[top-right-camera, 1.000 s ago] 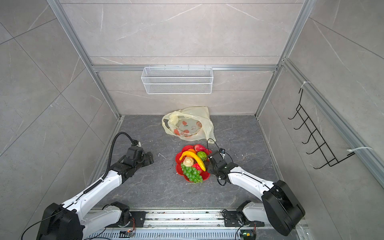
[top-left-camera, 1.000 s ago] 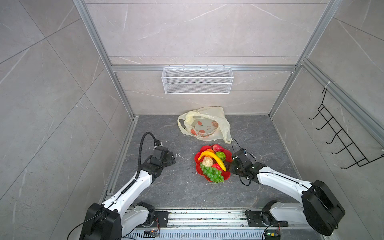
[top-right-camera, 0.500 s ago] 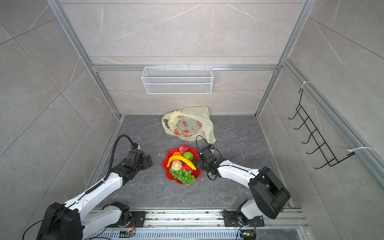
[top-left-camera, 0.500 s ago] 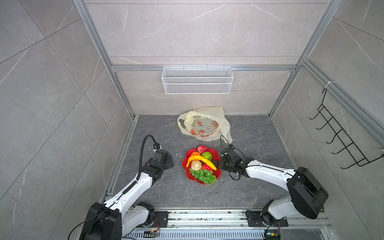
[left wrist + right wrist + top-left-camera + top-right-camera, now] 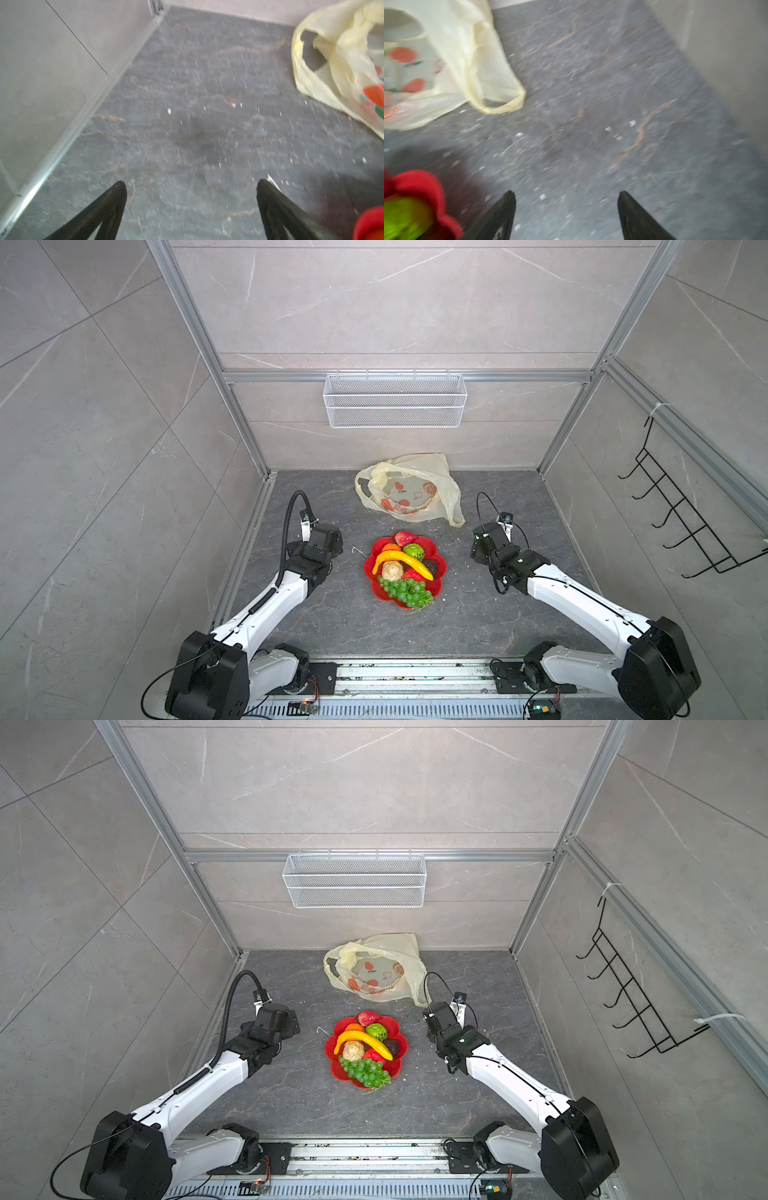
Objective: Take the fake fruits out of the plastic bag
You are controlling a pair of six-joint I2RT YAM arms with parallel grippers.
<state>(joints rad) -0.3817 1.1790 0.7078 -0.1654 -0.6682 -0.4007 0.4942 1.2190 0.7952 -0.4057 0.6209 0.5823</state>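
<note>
Presently, the fake fruits [image 5: 363,1040] all lie heaped on a red flower-shaped plate [image 5: 368,566] at mid-tabletop.
- Green grape bunch [image 5: 405,591]: at the near rim, overhanging it.
- Yellow banana [image 5: 401,562]: across the middle of the heap.
- Beige walnut-like ball [image 5: 392,569]: under the banana's curve.
- Red strawberry [image 5: 405,537]: at the far rim.
- Second strawberry [image 5: 413,575]: between banana and grapes.
- Orange [image 5: 390,548] and green knobbly fruit [image 5: 414,551]: side by side behind the banana.
- One dark piece [image 5: 433,566]: at the right of the plate, kind not legible.

Plastic bag [image 5: 440,485]: pale yellow and crumpled. It lies behind the plate near the back wall, apart from it, with orange-red fruit prints showing. One handle loop trails toward the right arm [image 5: 573,601].

Left jaws: on the left arm [image 5: 286,593], spread wide and holding nothing, over bare tabletop left of the plate.

Right jaws: likewise spread wide and empty, over bare tabletop right of the plate. Both wrist views are blurred.

Tabletop [image 5: 332,614]: dark grey, stone-patterned, flecked with pale crumbs.

Fixtures: white wire basket [image 5: 395,402] on the back wall and black hook rack [image 5: 681,522] on the right wall.
</note>
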